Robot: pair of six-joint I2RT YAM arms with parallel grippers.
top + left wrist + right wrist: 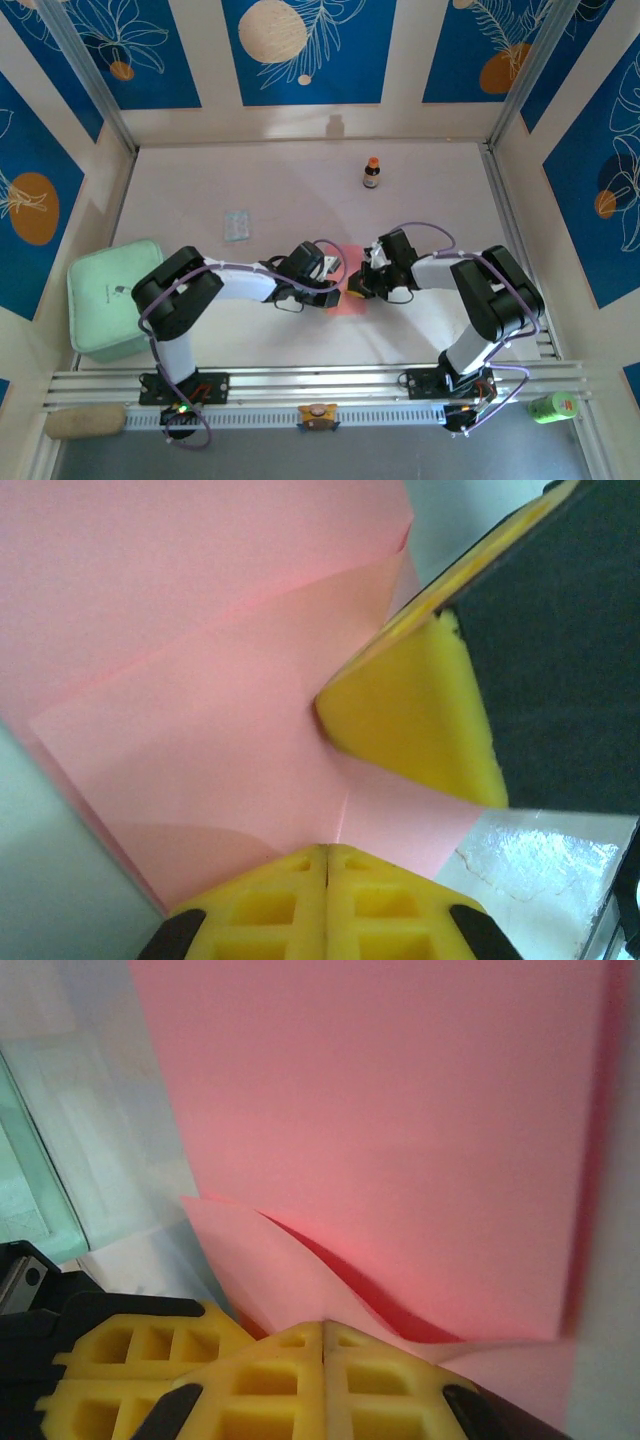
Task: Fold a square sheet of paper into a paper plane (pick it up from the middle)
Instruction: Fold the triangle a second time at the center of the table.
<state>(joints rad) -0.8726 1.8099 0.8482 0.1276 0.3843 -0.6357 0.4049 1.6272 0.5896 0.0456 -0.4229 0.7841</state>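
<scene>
overhead wide, both wrists close on paper [200,680]

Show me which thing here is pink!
The square sheet of paper, pinched by the left gripper and right gripper; the box is mint green, the packet bluish, the bottle orange-capped.

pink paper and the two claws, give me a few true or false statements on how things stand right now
1. Both the left claw and the right claw are shut on the pink paper. True.
2. The pink paper lies flat and unfolded. False: it shows creases and overlapping layers, pinched between the claws.
3. The small bottle stands upright beyond the claws, apart from the paper. True.
4. The bluish packet lies right of the bottle. False: it lies well to the bottle's left.
</scene>
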